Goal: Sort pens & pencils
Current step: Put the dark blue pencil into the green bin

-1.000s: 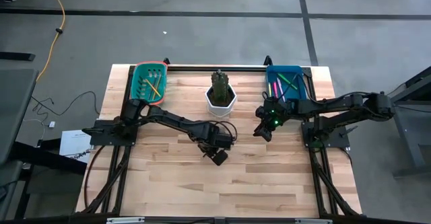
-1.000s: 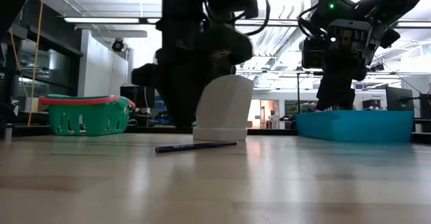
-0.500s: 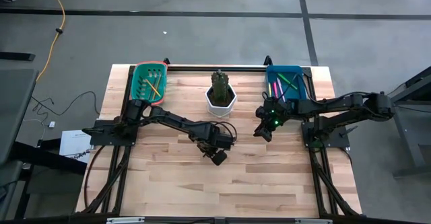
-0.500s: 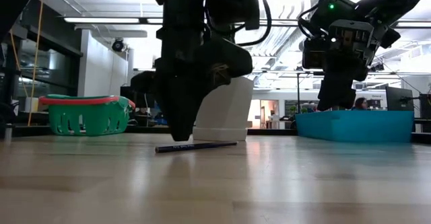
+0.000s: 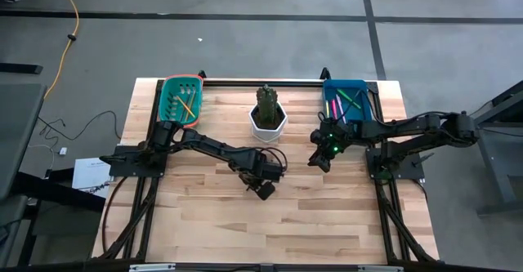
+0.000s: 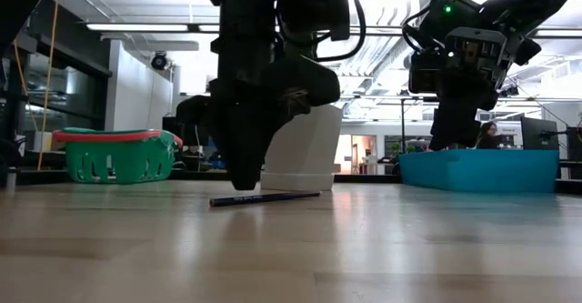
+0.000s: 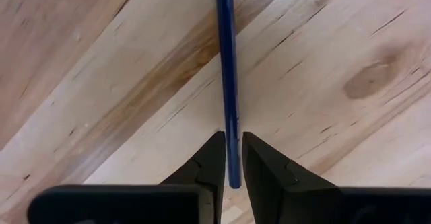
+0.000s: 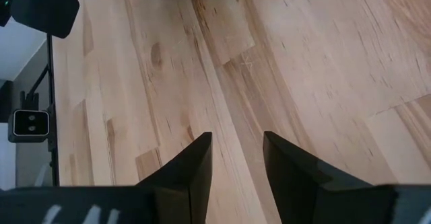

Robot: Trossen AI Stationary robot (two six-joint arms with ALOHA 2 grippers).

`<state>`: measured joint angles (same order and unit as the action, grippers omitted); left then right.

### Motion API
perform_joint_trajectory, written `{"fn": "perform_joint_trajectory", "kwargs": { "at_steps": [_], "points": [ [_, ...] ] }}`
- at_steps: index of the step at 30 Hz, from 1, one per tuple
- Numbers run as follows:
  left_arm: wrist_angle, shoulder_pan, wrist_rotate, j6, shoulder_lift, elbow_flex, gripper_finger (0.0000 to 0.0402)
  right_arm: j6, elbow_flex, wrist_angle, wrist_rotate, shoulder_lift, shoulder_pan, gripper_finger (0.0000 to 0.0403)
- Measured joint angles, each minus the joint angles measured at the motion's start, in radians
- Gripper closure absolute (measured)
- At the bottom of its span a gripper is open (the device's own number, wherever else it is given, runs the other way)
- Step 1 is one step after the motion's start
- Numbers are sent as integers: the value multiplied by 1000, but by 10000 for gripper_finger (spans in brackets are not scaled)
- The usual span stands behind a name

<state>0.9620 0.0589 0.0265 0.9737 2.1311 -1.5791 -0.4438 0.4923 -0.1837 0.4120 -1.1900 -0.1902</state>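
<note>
here the left gripper (image 7: pixel 230 158) is down at the table (image 5: pixel 327 223) near its middle, just in front of the white pot (image 5: pixel 268 122), with its jaws drawn close on either side of one end of a dark blue pencil (image 7: pixel 226 76); whether the pads actually press it i cannot tell, and the stick's long axis runs straight out ahead of the fingers, lying flat on the wood. the right gripper (image 8: pixel 236 160) hangs above the table by the blue bin (image 5: pixel 359 88), jaws apart and empty, so the left arm is plainly the nearer. the pencil looks thin, straight and uniformly dark, and its likely home is the green basket (image 5: pixel 170 87) at the far left corner, where other pencils lie.
</note>
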Motion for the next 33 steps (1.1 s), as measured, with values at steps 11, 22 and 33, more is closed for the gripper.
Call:
{"fn": "perform_joint_trajectory", "kwargs": {
  "at_steps": [11,22,33],
  "points": [
    [8,0,4,3,0,0,360,8,0,0,0,0,0,279],
    [8,0,6,3,-1,0,360,23,0,0,0,0,0,279],
    [8,0,7,1,-1,0,360,26,0,0,-1,0,0,279]
  ]
}}
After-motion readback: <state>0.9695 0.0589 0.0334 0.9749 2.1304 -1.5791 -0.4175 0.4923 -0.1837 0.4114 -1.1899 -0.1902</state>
